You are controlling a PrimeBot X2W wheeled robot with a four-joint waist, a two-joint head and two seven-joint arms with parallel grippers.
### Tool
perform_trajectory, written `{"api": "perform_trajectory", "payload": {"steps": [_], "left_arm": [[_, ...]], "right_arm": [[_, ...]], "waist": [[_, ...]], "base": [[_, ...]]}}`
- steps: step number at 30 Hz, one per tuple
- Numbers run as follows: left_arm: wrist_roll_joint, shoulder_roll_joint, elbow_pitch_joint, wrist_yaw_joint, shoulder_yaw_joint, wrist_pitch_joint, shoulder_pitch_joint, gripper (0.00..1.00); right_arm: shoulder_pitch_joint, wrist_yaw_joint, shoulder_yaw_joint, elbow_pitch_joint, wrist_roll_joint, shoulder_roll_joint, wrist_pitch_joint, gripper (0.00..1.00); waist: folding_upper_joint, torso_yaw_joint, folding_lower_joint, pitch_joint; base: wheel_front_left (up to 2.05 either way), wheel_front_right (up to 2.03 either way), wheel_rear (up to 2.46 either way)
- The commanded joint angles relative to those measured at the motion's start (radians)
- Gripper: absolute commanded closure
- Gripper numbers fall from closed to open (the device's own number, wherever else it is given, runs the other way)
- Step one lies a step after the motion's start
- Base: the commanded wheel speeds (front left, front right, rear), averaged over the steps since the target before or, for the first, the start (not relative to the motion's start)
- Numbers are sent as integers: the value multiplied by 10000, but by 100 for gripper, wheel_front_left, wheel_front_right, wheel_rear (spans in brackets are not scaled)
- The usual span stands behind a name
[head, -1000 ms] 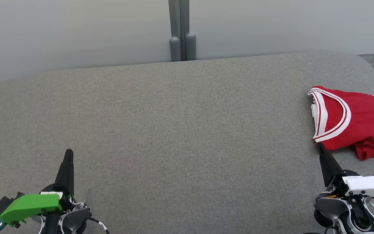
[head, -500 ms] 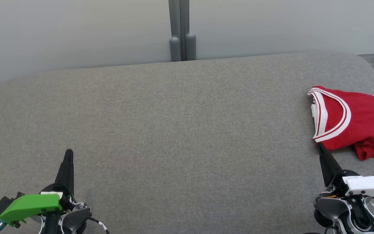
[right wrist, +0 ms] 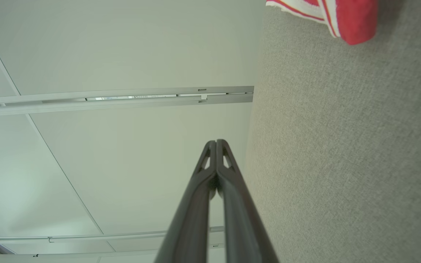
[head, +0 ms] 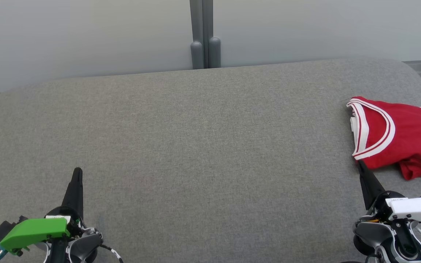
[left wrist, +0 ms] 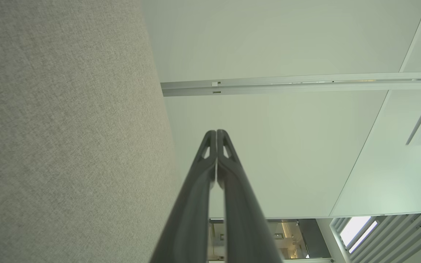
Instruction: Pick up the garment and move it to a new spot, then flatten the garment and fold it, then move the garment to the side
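Red jersey (head: pixel 397 135) lies bunched at surface's (head: pixel 196 146) right; left gripper (head: pixel 78 171) and right gripper (head: pixel 361 167) closed, empty; one-layer pinch risks dragging.

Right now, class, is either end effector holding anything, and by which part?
Nothing is held. The left end effector and the right end effector are both shut on nothing; the red shirt lies loose on the grey surface.
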Motion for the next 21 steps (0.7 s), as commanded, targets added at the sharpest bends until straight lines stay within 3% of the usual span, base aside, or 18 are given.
{"api": "perform_trajectory", "payload": {"steps": [1,21], "left_arm": [[1,70,-17,-52,21,1,-123,100],[1,70,-18,-52,20,0,-123,100]], "right_arm": [[-89,4,11,-38,58,-44,26,100],[-88,4,12,-38,59,-44,26,100]], "waist": [[0,0,0,0],[0,0,0,0]], "base": [[0,0,0],[0,0,0]]}}
